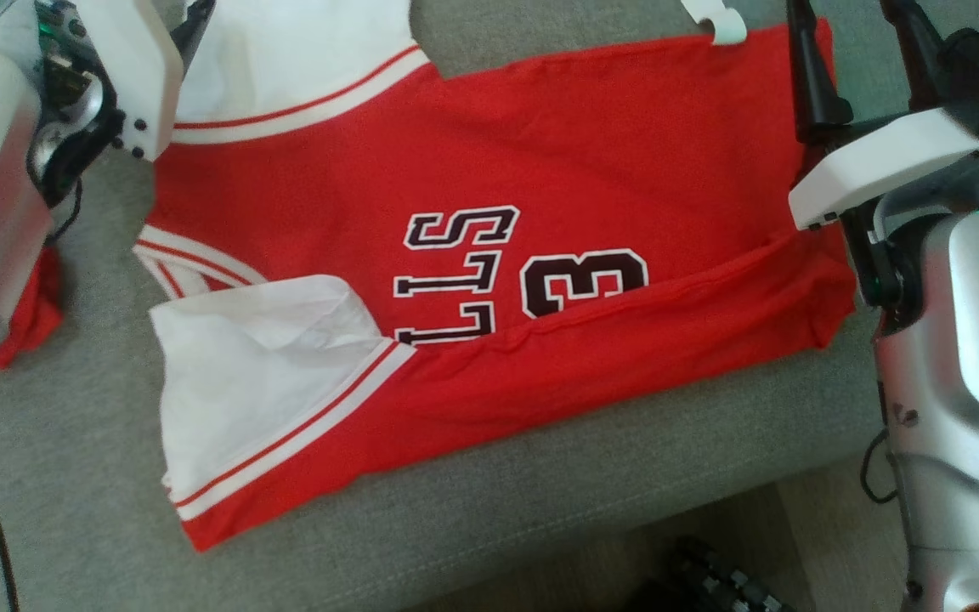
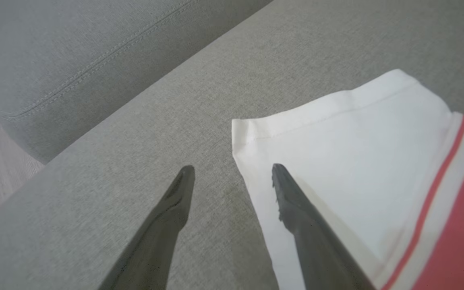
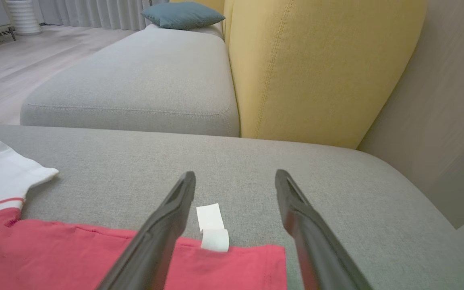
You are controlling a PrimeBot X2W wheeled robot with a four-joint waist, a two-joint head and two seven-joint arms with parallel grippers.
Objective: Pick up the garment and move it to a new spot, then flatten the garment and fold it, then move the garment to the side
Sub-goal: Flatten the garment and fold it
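You had the left gripper and right gripper spread wide, empty, over ends of the jersey on the sofa.

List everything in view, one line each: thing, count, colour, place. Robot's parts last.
jersey: one, red with white sleeves and black lettering, spread on the near seat, its near edge folded over
label: one, white, at the jersey's hem
sofa seats: two, grey, near and far
backrest: one, yellow, behind the seats
pillow: one, teal, on the far seat
floor: pale wood, beyond the sofa
left gripper: open, at a white sleeve
right gripper: open, above the label
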